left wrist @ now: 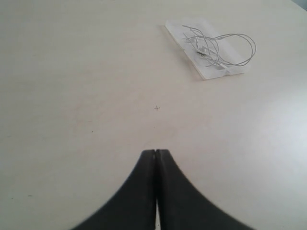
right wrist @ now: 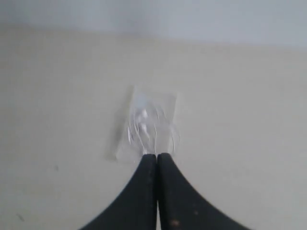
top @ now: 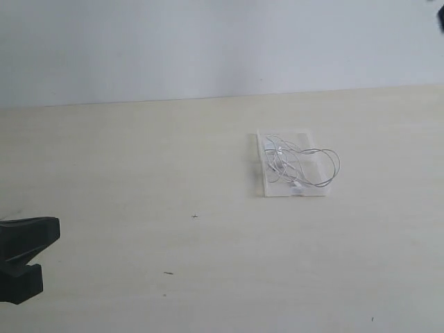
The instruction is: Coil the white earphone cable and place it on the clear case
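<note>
The clear case (top: 263, 184) lies flat on the table, right of centre. The white earphone cable (top: 302, 165) rests on it in a loose coil, and one loop hangs slightly past the case's right edge. My left gripper (top: 43, 232) sits low at the left edge, far from the case. In the left wrist view the left gripper (left wrist: 156, 151) is shut on nothing, with the cable (left wrist: 217, 48) and case (left wrist: 211, 74) far ahead. My right gripper (right wrist: 157, 155) is shut and empty, raised above the blurred case (right wrist: 122, 148) and cable (right wrist: 144, 125).
A pale wooden table (top: 139, 173) stretches to a white wall (top: 208, 41) at the back. A small cross mark (top: 195, 216) and a dark speck (top: 168, 272) lie on the table. A dark sliver (top: 441, 21) shows at the top right edge.
</note>
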Controlling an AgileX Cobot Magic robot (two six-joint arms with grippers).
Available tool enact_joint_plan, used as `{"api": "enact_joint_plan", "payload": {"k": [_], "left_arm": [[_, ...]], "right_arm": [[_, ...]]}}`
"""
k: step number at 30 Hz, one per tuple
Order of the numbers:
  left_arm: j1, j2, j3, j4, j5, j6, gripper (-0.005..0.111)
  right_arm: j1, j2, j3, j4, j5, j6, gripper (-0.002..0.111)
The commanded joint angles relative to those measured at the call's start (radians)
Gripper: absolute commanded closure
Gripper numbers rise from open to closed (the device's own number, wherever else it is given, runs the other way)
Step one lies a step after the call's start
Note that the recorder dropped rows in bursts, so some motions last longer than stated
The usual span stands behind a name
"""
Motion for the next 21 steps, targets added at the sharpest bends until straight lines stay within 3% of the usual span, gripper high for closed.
{"api": "enact_joint_plan", "payload": {"k": [1,6,10,15,21], "left_arm": [[0.001,-0.007,0.001,0.006,0.004,0.005,0.107],[0.001,-0.007,0.001,0.006,0.004,0.005,0.107],[0.001,-0.007,0.001,0.006,0.004,0.005,0.107],[0.001,-0.007,0.001,0.006,0.004,0.005,0.107],[0.001,-0.007,0.001,0.006,0.004,0.005,0.107]], "right_arm": [[-0.005,-0.28,0.008,0.015,-0.154,-0.001,0.108],[-0.015,-0.537,0.009,0.006,-0.178,-0.012,0.108],[-0.101,-0.717,0.068,0.006,-0.169,-0.017,0.108],[-0.188,-0.887,0.297,-0.008,-0.214,-0.034,0.108],[-0.197,-1.016,0.674,-0.009,-0.41,-0.031,0.108]]}}
